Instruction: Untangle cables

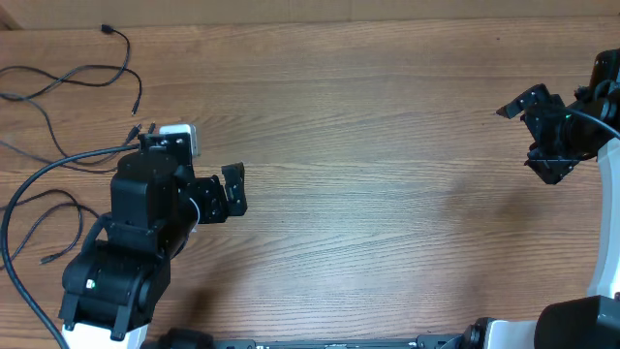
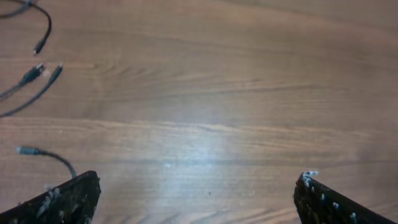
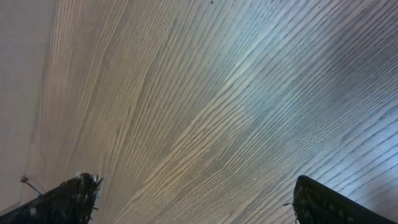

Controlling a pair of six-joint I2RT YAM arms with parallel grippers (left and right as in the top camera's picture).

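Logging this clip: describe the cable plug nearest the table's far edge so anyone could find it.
Look at the wooden table, left side, beyond the left arm, where the cables lie loose. The plug is the topmost black tip in the overhead view, lying alone above every other strand.

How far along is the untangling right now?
Done: the cables lie as loose strands by the left arm, no bundle visible. In hand: nothing; left tool and right tool are open, empty. Left: some strands seem to cross; confirm separation.

You have black cables far left, on a light brown table with fine streaked wood grain.
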